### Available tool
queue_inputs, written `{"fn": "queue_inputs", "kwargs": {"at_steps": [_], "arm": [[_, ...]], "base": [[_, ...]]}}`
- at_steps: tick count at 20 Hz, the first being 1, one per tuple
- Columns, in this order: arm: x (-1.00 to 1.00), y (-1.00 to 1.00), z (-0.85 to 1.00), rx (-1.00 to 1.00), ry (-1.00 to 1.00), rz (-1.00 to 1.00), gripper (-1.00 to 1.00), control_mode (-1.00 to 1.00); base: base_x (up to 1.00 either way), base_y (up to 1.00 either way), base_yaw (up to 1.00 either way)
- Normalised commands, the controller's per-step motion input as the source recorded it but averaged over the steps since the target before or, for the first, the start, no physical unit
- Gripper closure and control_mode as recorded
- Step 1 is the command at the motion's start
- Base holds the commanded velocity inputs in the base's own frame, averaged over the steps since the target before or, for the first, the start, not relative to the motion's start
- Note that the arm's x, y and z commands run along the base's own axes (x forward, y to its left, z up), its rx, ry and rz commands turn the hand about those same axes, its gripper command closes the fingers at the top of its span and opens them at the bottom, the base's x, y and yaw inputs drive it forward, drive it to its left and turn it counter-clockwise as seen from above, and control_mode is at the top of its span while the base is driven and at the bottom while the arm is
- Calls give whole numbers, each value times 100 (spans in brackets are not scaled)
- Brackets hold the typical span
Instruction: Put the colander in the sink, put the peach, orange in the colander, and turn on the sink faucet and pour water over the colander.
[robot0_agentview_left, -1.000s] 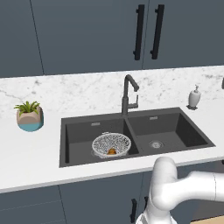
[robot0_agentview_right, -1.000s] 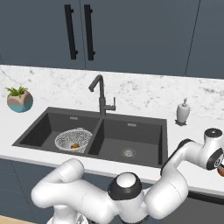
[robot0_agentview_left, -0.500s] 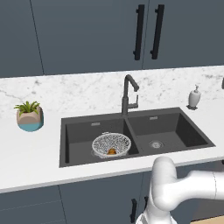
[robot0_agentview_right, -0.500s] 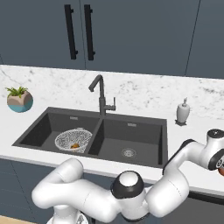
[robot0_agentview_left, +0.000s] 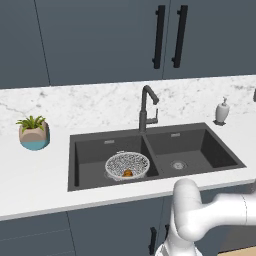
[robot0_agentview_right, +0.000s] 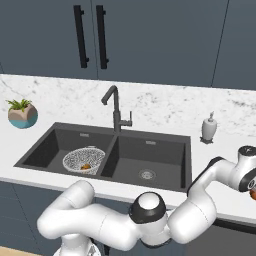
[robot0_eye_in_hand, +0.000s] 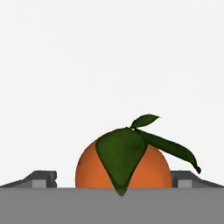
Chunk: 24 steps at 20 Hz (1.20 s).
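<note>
Tool (robot0_eye_in_hand: 112, 177) wide open, one dark fingertip (robot0_eye_in_hand: 41, 178) each side of a round orange-coloured fruit (robot0_eye_in_hand: 148, 168); fruit sits between the tips, contact not clear, no firm grip visible. Fruit upright-ish on a plain white surface (robot0_eye_in_hand: 109, 57), green leaves (robot0_eye_in_hand: 120, 155) draped over its near face, one leaf pointing down toward the camera, another long leaf trailing off to the right, small one sticking up. Peach or orange: cannot tell from the hand view alone.

In the right base view, arm stretched far to the right, hand at the picture's right edge over the white surface, a sliver of orange fruit just under it.

Further out: dark grey double-basin sink (robot0_agentview_left: 222, 165) set in the marbled surface. Colander (robot0_agentview_left: 127, 165) upright in the left basin, mouth up, near the divider; one small orange fruit (robot0_agentview_left: 128, 173) inside it. Right basin holds just its round drain (robot0_agentview_left: 178, 164). Black sink faucet (robot0_agentview_left: 146, 107) behind the divider, spout bent forward over the divider. Soap dispenser (robot0_agentview_left: 222, 111) right of sink, potted plant (robot0_agentview_left: 33, 133) well to the left.
</note>
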Motion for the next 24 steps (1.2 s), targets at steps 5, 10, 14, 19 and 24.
{"fn": "queue_inputs", "kwargs": {"at_steps": [5,10,14,19,24], "arm": [[6,0,-2,0,-2,0,-100,-100],[0,0,0,0,0,0,-100,-100],[0,0,0,0,0,0,100,-100],[0,0,0,0,0,0,100,-100],[0,0,0,0,0,0,100,-100]], "base": [[0,0,0],[0,0,0],[0,0,0],[0,0,0],[0,0,0]]}}
